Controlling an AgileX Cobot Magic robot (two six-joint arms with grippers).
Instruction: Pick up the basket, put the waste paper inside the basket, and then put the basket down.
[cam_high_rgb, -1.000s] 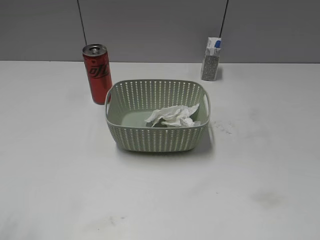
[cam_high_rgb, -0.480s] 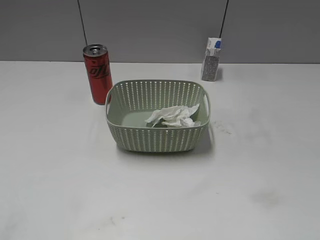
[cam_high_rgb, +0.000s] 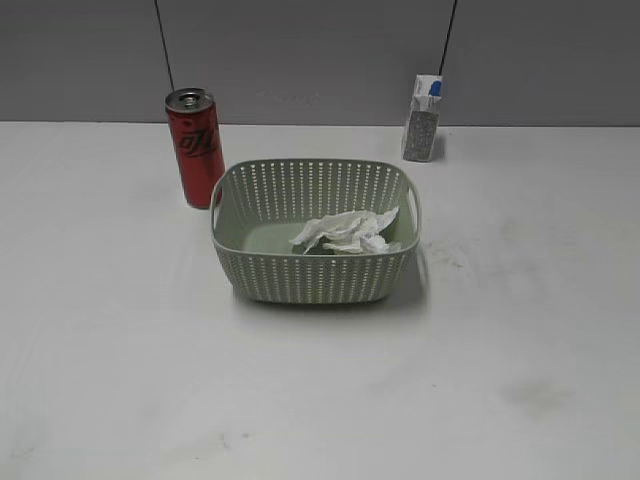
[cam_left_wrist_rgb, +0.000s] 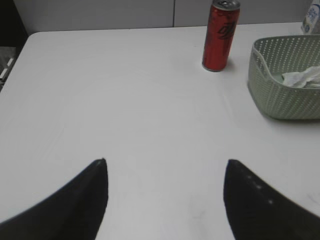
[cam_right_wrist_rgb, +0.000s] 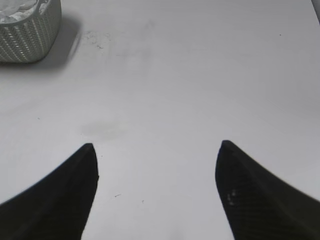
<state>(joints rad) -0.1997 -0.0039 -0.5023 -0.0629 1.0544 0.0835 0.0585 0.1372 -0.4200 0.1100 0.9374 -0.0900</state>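
The pale green basket (cam_high_rgb: 315, 270) stands on the white table in the middle of the exterior view. Crumpled white waste paper (cam_high_rgb: 348, 232) lies inside it, toward its right side. The basket also shows at the right edge of the left wrist view (cam_left_wrist_rgb: 280, 100), with the paper (cam_left_wrist_rgb: 302, 77) in it, and at the top left corner of the right wrist view (cam_right_wrist_rgb: 27, 40). My left gripper (cam_left_wrist_rgb: 165, 162) is open and empty over bare table, left of the basket. My right gripper (cam_right_wrist_rgb: 155, 145) is open and empty over bare table, right of the basket. Neither gripper shows in the exterior view.
A red drink can (cam_high_rgb: 195, 148) stands just behind the basket's left corner and shows in the left wrist view (cam_left_wrist_rgb: 220, 35). A small white-and-blue carton (cam_high_rgb: 422, 118) stands at the back right by the grey wall. The table's left edge shows in the left wrist view (cam_left_wrist_rgb: 15, 60).
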